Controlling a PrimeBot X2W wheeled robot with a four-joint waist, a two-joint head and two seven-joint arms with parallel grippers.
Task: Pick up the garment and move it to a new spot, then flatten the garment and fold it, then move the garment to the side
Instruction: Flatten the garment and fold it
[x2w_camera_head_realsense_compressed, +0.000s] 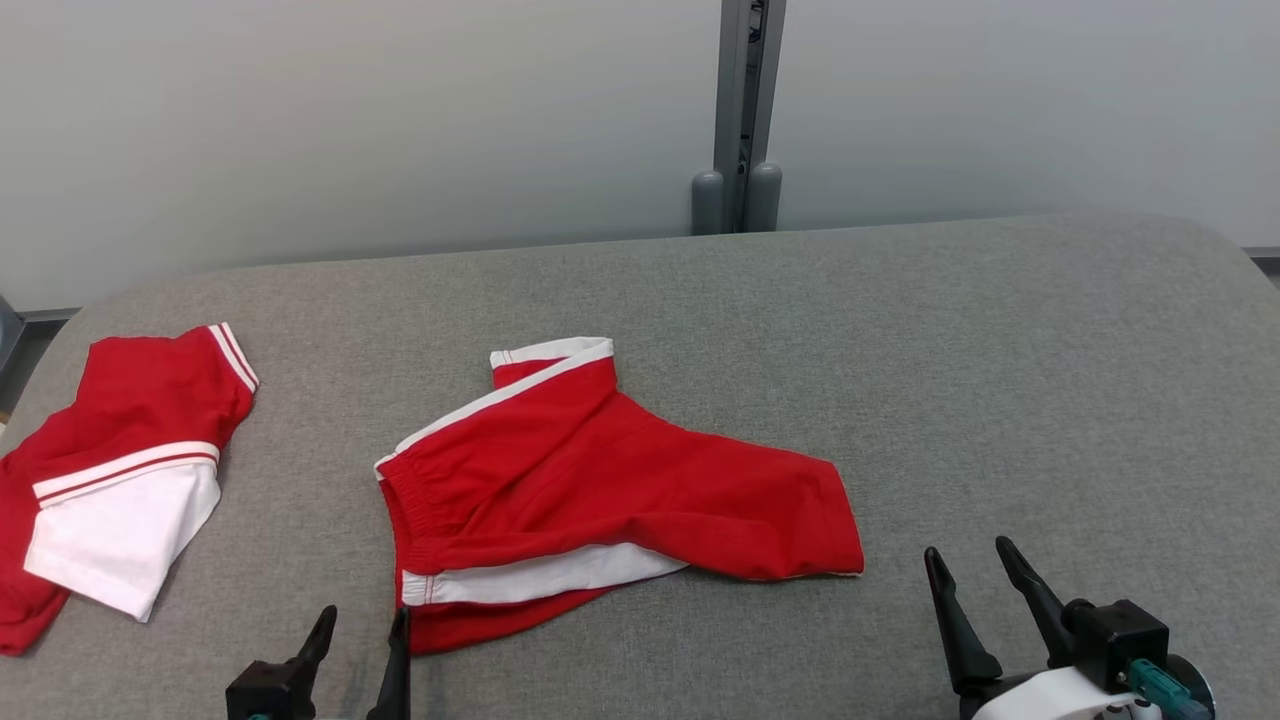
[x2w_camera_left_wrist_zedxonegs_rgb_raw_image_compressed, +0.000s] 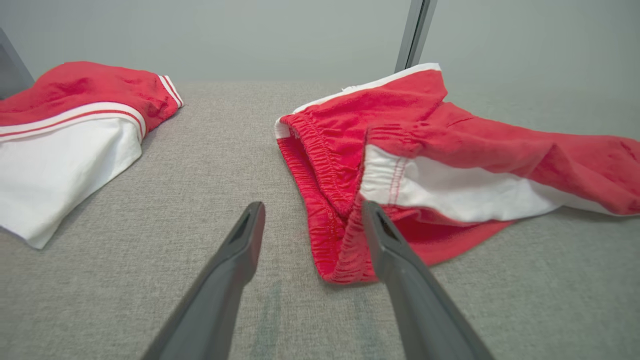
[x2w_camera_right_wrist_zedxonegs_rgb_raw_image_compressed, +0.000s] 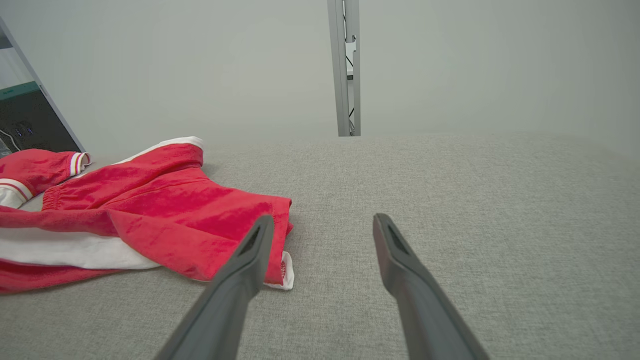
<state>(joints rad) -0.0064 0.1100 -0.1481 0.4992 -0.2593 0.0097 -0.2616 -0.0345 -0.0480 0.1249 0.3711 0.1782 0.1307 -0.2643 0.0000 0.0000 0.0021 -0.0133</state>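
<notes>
Working over a grey cloth-covered bench (x2w_camera_head_realsense_compressed: 1000, 350), backed by a pale wall (x2w_camera_head_realsense_compressed: 400, 120) and a metal post (x2w_camera_head_realsense_compressed: 740, 100). Finding the shirt (x2w_camera_head_realsense_compressed: 120, 470) lying crumpled at the bench's left end, white sleeve uppermost, part of it running past the edge of the head view. Holding the left tool (x2w_camera_head_realsense_compressed: 366, 612) spread and empty, low over the bench, one finger just beside the elastic waistband of the red shorts (x2w_camera_head_realsense_compressed: 600, 480) lying mid-bench. Holding the right tool (x2w_camera_head_realsense_compressed: 968, 548) parted and empty too, near the shorts' hem corner and well apart from the shirt.

Judging the likeliest slip to be grabbing the wrong piece: the left tool is at the shorts, same red and white as the shirt. Also risking a drag of the shorts if the right arm is reaching across them, a pinch of a single layer leaving the shirt bunching instead of lifting cleanly, and a slide off the bench end if pulling leftward.

Reading no brand or lettering anywhere. Noticing a small white tab (x2w_camera_right_wrist_zedxonegs_rgb_raw_image_compressed: 286, 272) peeking from under the shorts' hem; too small to tell any writing.
</notes>
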